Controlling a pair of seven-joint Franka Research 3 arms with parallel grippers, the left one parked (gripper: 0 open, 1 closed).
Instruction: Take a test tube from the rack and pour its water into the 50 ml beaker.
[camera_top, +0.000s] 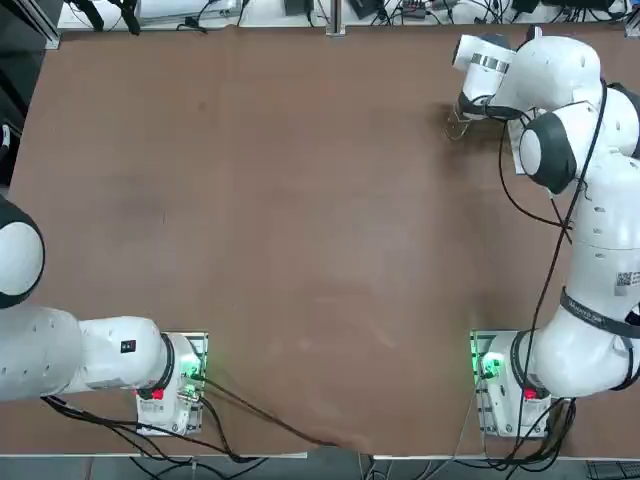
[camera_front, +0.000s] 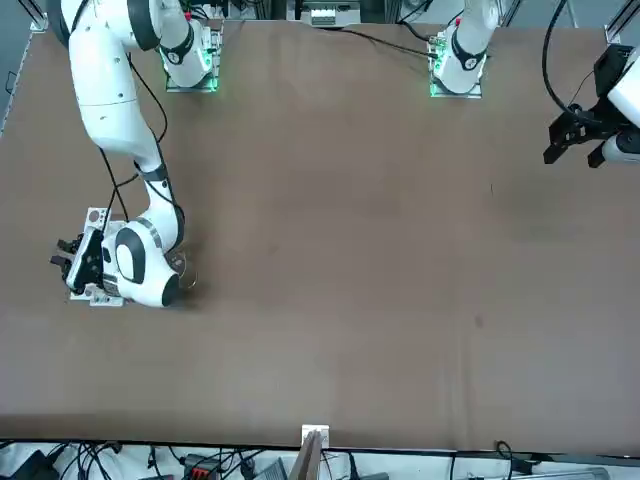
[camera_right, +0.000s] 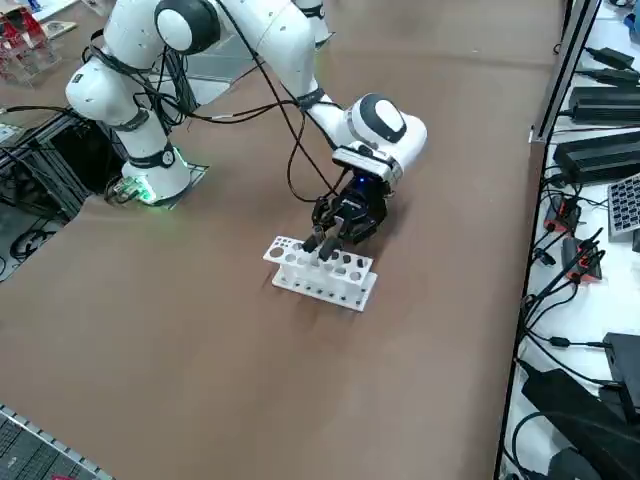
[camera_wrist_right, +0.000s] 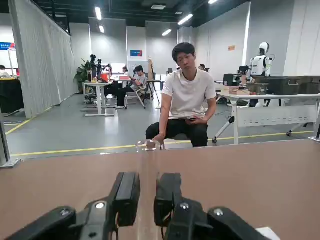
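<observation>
The right arm reaches to the table's far right corner, where the white rack (camera_right: 322, 274) lies near the right edge. The pincer (camera_right: 326, 236) hangs low over the rack's top, its fingers (camera_right: 313, 242) pointing nearly level across the table. In the wrist view the pincer (camera_wrist_right: 147, 197) has its two pads (camera_wrist_right: 127, 192) drawn close with a narrow gap, and a thin clear tube (camera_wrist_right: 148, 165) rises between them, its rim above the pads; whether the pads press on the glass cannot be told. The beaker (camera_top: 458, 124) stands just beside the rack, partly hidden by the wrist. A seated person (camera_wrist_right: 186, 102) shows beyond the table.
</observation>
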